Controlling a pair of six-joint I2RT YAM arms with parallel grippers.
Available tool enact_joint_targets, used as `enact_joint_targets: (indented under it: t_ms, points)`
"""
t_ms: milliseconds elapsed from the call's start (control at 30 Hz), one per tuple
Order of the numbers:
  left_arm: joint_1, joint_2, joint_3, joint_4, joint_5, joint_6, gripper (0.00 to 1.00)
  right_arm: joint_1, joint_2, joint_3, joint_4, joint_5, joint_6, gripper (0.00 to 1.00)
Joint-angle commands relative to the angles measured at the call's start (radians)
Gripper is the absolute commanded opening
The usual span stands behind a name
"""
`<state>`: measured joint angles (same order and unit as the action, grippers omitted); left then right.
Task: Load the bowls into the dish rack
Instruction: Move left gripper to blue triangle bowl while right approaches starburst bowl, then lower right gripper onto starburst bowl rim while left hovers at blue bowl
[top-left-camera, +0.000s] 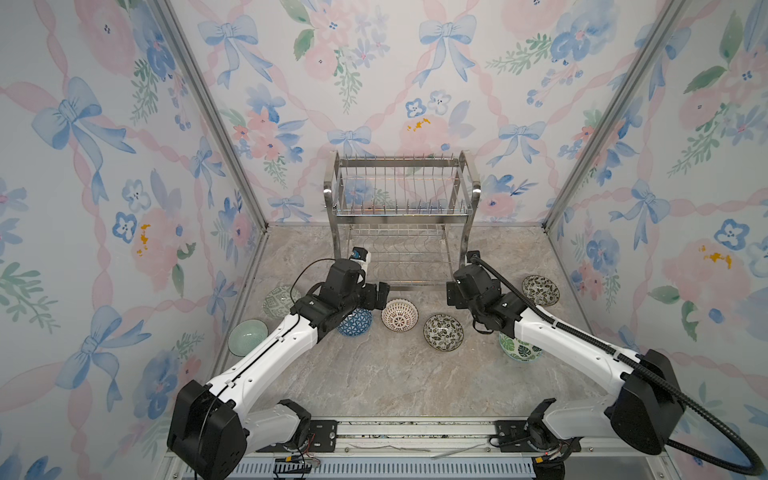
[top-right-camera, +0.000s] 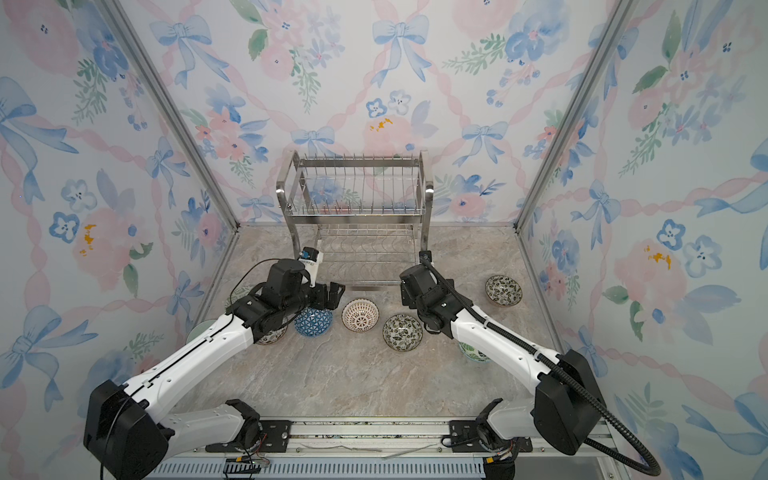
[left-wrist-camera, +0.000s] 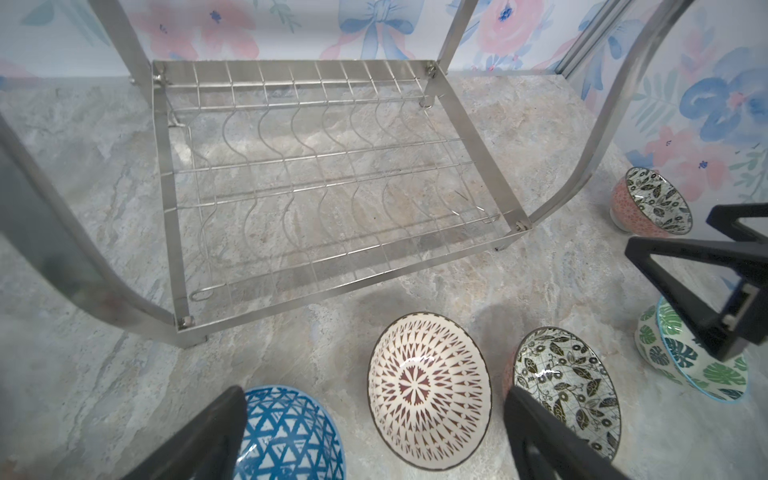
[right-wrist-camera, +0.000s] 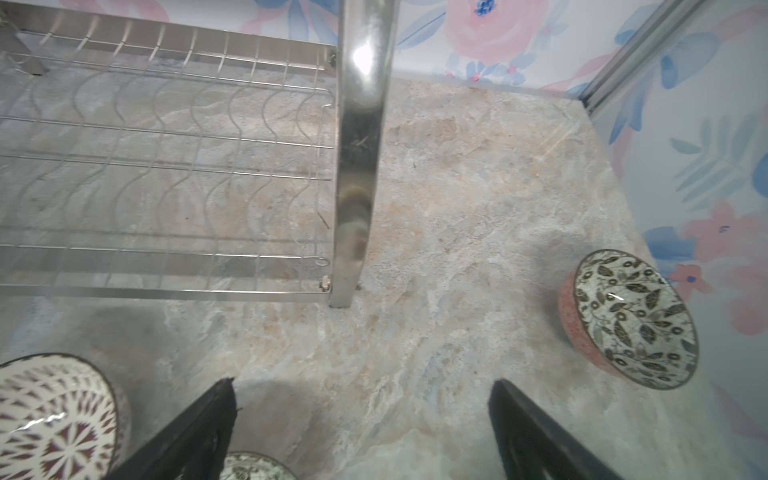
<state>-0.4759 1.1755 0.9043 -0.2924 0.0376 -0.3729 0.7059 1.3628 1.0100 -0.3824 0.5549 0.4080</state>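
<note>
The dish rack (top-left-camera: 403, 212) (top-right-camera: 353, 212) stands empty at the back, both wire tiers bare; its lower tier (left-wrist-camera: 332, 286) fills the left wrist view. Bowls stand on the marble in front of it: blue-white geometric (top-left-camera: 355, 323) (left-wrist-camera: 291, 436), cream lattice (top-left-camera: 400, 314) (left-wrist-camera: 428, 390), black-white leafy (top-left-camera: 443, 332) (left-wrist-camera: 569, 386), a second leafy one (top-left-camera: 540, 290) (right-wrist-camera: 631, 320), and a green leaf bowl (top-left-camera: 519, 350). My left gripper (top-left-camera: 379, 295) (left-wrist-camera: 376, 395) hangs open over the blue and cream bowls, holding nothing. My right gripper (top-left-camera: 454, 294) (right-wrist-camera: 363, 384) is open above bare marble beside the rack's right leg (right-wrist-camera: 357, 166).
A pale green bowl (top-left-camera: 248, 337) and a green patterned bowl (top-left-camera: 279, 300) sit by the left wall, partly behind my left arm. Floral walls close in three sides. A metal rail (top-left-camera: 415, 432) with both arm bases runs along the front.
</note>
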Motion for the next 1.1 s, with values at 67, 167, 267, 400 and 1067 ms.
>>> enact_joint_targets:
  t_ms: [67, 167, 267, 400, 1067]
  points:
    - [0.074, -0.095, -0.085, -0.054, 0.208, -0.102, 0.98, 0.090, 0.096, 0.096, -0.105, -0.110, 0.114, 0.96]
    - [0.173, -0.118, -0.126, -0.056, 0.359, -0.169, 0.98, 0.139, 0.156, 0.152, -0.112, -0.146, 0.160, 0.97]
    - [0.260, -0.143, -0.159, -0.056, 0.482, -0.203, 0.98, 0.186, 0.210, 0.198, -0.100, -0.169, 0.210, 0.96]
    - [0.326, -0.188, -0.195, -0.055, 0.526, -0.263, 0.98, 0.241, 0.286, 0.258, -0.094, -0.177, 0.276, 0.97]
    - [0.447, -0.265, -0.367, 0.043, 0.631, -0.401, 0.98, 0.307, 0.602, 0.518, -0.159, -0.239, 0.312, 0.72]
